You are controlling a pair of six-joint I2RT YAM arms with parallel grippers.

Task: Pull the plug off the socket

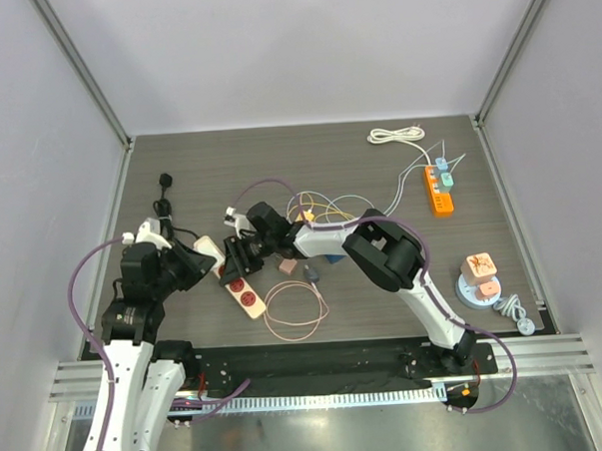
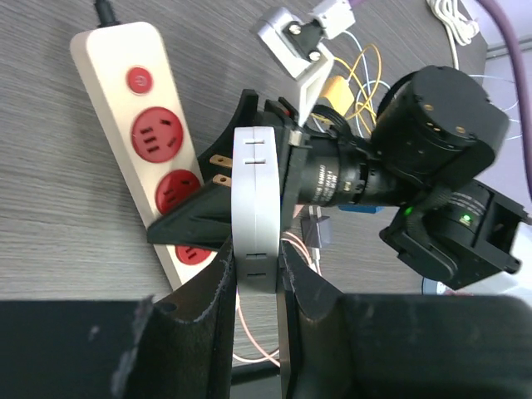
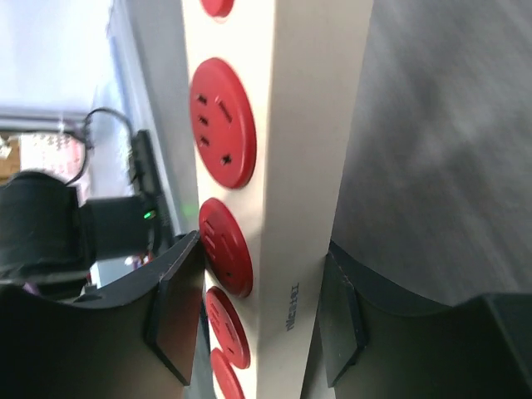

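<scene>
Plug [image 2: 253,208] out of strip [image 2: 137,125], prongs [image 2: 219,161] bare, just beside it (pull looks done). Left gripper [image 2: 253,291] clamps plug; right gripper [image 3: 259,316] clamps strip. Remaining: release, likely.

I log bright, even overhead light, soft shadows, and right-wrist blur on the table [image 3: 449,125] beside the power strip [image 3: 291,166].

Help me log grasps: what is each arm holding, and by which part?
Left jaws clamp the white plug by its flat faces; right jaws clamp the power strip across its long sides.
</scene>
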